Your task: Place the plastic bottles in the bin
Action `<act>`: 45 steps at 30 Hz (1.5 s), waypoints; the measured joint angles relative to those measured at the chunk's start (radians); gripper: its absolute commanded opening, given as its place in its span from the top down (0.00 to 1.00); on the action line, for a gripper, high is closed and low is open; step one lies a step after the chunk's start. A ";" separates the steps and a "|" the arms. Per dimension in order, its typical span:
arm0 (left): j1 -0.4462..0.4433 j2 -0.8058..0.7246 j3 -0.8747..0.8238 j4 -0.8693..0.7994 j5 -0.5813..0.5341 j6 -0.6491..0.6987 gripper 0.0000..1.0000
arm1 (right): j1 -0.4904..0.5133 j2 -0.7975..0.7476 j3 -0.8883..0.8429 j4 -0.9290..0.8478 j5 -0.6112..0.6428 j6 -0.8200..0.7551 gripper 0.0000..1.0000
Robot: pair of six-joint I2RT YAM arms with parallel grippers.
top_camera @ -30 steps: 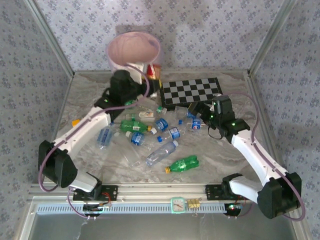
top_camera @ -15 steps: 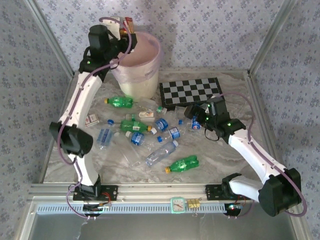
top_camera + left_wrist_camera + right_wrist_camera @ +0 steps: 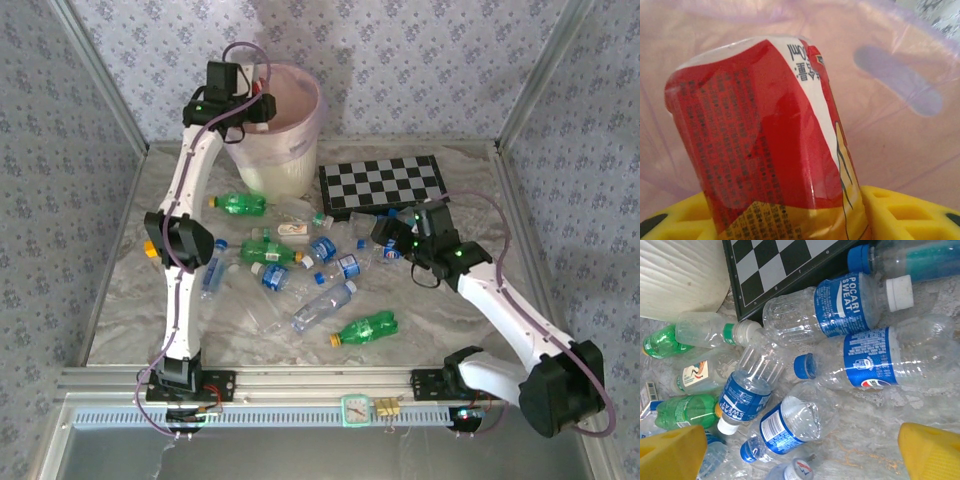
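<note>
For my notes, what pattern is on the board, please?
The board has black and white checks, clearest in top external view.

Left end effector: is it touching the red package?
Touching. In the left wrist view the left end effector has yellow fingers flush against both sides of the red package, no gap.

Red-labelled container (image 3: 765, 140) bottom cut off, blue-capped bottle (image 3: 910, 260) cropped at top edge

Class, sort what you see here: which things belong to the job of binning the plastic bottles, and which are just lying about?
Job in hand: plastic bottles; bin; red-labelled container, held by the left gripper over the bin.
Lying about: chessboard; small carton.
</note>
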 measured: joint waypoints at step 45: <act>-0.238 -1.093 -1.641 0.769 -0.053 -0.207 0.00 | -0.322 0.262 0.050 0.107 0.033 0.009 0.00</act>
